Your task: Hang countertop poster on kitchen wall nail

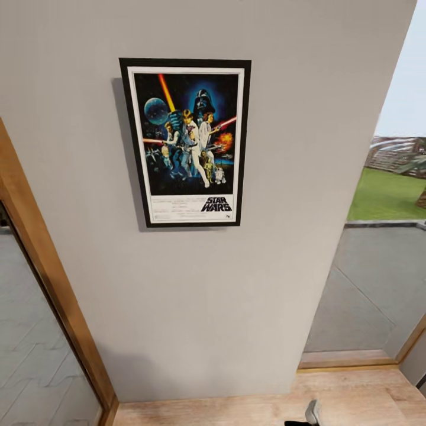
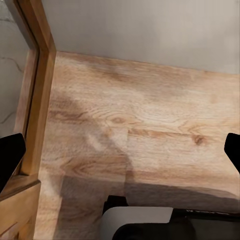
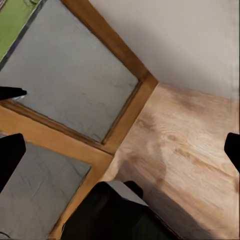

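The poster (image 1: pixel 186 142) hangs flat and upright on the grey wall (image 1: pixel 236 307), black-framed with a white inner border and the "STAR WARS" logo at its bottom. No gripper touches it. In the left wrist view my left gripper (image 2: pixel 120 155) is open, its black fingertips (image 2: pixel 10 162) wide apart over the wooden floor (image 2: pixel 150 115) with nothing between them. In the right wrist view my right gripper (image 3: pixel 120 155) is also open and empty, hanging low over the floor (image 3: pixel 190 150) beside a window corner. The kitchen countertop is out of view.
A wooden frame (image 1: pixel 50 278) with glass runs down the wall's left side. To the right, a floor-level window (image 1: pixel 373 284) with a wooden sill (image 1: pixel 346 359) looks onto paving and grass (image 1: pixel 387 195). A small grey robot part (image 1: pixel 312 412) shows at the bottom.
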Controlling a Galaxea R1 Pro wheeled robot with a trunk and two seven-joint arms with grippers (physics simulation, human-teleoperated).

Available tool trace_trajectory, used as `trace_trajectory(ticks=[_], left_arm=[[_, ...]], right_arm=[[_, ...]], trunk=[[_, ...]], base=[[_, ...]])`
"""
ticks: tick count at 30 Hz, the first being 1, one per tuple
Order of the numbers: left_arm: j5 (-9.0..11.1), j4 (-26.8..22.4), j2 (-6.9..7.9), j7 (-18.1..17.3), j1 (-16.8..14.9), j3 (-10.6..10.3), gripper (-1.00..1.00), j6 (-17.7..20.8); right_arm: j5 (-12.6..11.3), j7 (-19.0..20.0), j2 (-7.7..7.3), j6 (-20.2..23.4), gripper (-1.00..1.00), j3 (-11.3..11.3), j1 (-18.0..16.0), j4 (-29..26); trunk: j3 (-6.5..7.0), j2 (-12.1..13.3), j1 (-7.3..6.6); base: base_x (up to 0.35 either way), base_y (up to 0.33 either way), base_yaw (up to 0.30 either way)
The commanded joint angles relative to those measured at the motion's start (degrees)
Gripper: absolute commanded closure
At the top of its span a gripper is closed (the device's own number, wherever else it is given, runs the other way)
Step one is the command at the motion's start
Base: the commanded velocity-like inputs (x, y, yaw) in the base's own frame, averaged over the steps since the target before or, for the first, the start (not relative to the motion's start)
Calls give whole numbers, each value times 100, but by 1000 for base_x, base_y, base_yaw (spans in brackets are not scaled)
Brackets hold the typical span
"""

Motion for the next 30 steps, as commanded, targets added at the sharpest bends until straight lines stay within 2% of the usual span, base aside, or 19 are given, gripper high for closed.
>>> trace_trajectory(ticks=[1,8,9,11,12,14,15,17,19,22,25,29,30], left_arm=[[37,-3,-3,-31,2,12,-100,8],[35,0,-9,-18,2,12,-100,13],[31,1,-12,-13,2,12,-100,15],[26,4,-16,-10,2,12,-100,16],[23,5,-21,-8,2,12,-100,15],[21,6,-24,-7,2,12,-100,14],[16,7,-25,-6,2,12,-100,14],[10,7,-27,-6,2,12,-100,15],[4,8,-28,-5,2,12,-100,17],[2,11,-28,-5,2,16,-100,17],[0,15,-29,-2,2,22,-100,17],[-3,16,-29,2,2,27,-100,18],[-7,16,-29,2,2,30,-100,5]], right_arm=[[-42,-169,0,-55,-100,54,-8,188],[-41,-820,29,-86,-100,73,-9,755],[-42,-1145,52,-93,-100,74,-6,966],[-42,-1456,87,-105,-100,76,-4,1156],[-42,-1761,134,-147,-100,78,-4,1338],[-43,-2020,177,-190,-100,80,-5,1487],[-43,-2349,241,-227,-100,81,-3,1637],[-43,-2657,300,-252,-100,81,-4,1751],[-47,-3342,389,-275,-100,82,-3,1902],[-53,-3869,475,-281,-100,79,-6,2013],[-64,-4767,643,-286,-100,74,-8,2160],[-63,-5358,764,-283,-100,66,-9,2249],[-60,-5566,801,-282,-100,59,-5,2436]], trunk=[[3,-8,3],[70,-8,3],[80,-8,3],[99,-8,3],[108,-8,3],[127,-8,3],[137,-8,3],[156,-8,3],[175,-8,3],[202,-8,3],[214,-8,3],[220,-8,3],[220,-8,3]], base=[[0,0,0],[0,0,0],[0,0,0],[0,0,0],[0,0,0],[0,0,0],[0,0,0],[0,0,0],[0,0,0],[0,0,0],[0,0,0],[0,0,0],[0,0,0]])
